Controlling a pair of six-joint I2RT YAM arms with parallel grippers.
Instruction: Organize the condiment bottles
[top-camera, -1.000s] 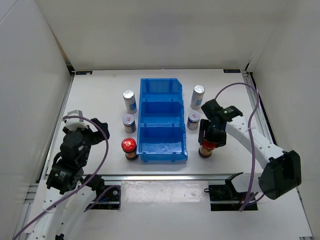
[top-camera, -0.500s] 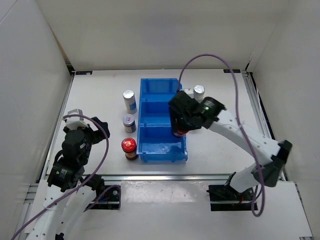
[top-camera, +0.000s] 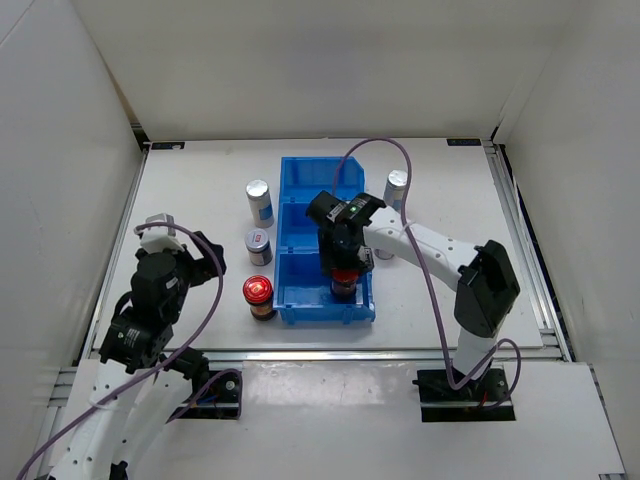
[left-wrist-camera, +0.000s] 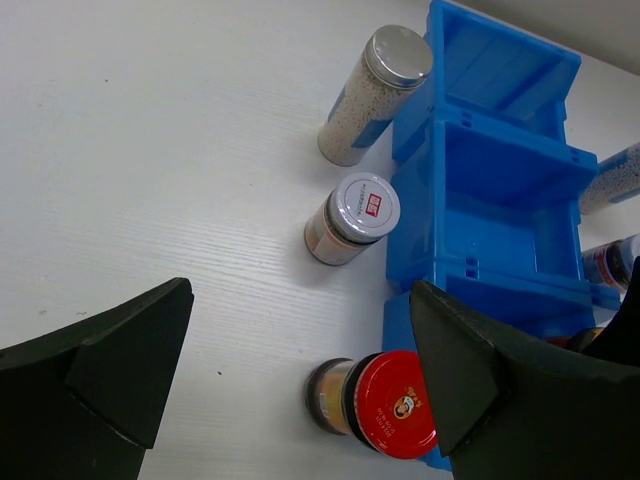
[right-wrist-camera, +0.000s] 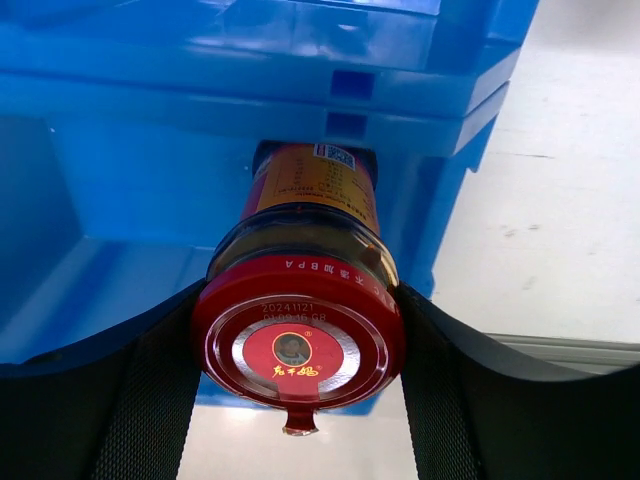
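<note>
My right gripper (top-camera: 343, 270) is shut on a dark red-capped jar (right-wrist-camera: 298, 320) and holds it upright in the near compartment of the blue bin (top-camera: 283, 215), at its right side. The second red-capped jar (top-camera: 259, 296) stands on the table left of the bin. A short silver-lidded jar (top-camera: 258, 243) and a tall silver-capped bottle (top-camera: 259, 200) stand behind it. Right of the bin stand another tall bottle (top-camera: 396, 187) and a short jar (top-camera: 385, 250), partly hidden by the arm. My left gripper (left-wrist-camera: 300, 295) is open and empty over bare table to the left of the left red-capped jar (left-wrist-camera: 380, 405).
The bin's middle and far compartments (left-wrist-camera: 500, 190) hold nothing. White enclosure walls close off the table on the left, right and far sides. My right arm (top-camera: 430, 245) reaches across the bin's right rim.
My right gripper carried the red-capped jar from the table right of the bin leftward into the near compartment. My left arm has shifted slightly.
</note>
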